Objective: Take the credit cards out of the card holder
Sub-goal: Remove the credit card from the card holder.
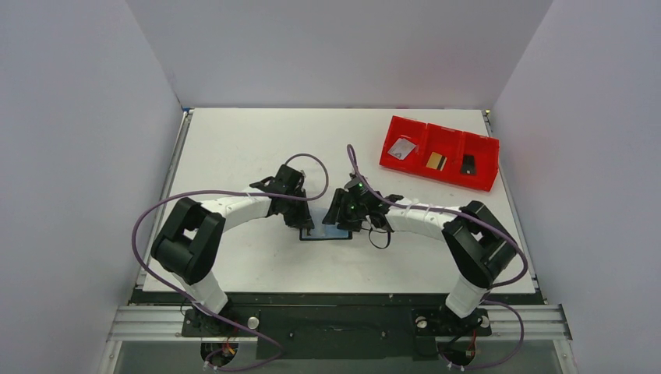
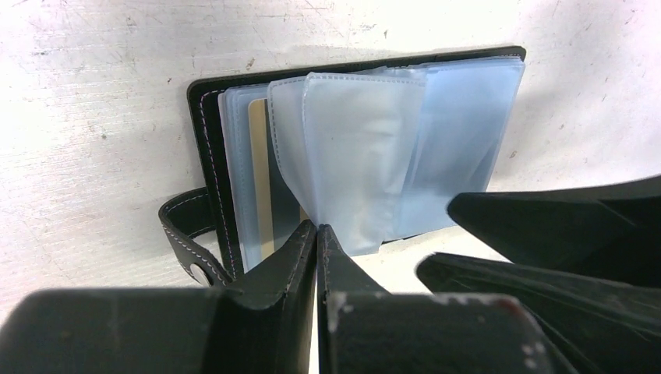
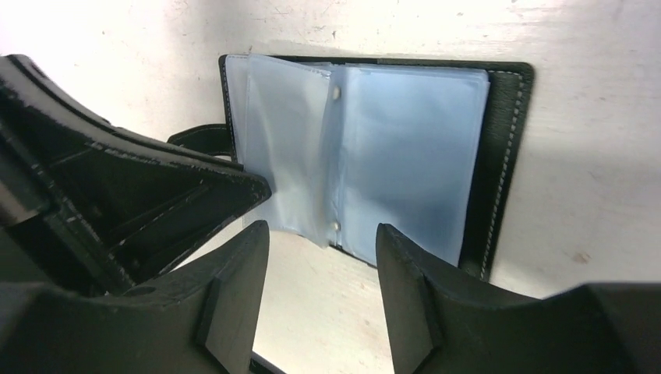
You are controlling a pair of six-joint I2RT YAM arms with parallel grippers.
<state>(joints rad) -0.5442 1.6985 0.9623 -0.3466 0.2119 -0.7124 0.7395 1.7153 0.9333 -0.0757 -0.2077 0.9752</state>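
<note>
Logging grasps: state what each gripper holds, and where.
Left gripper pinches a clear sleeve of the card holder by its edge; right gripper holds nothing.
</note>
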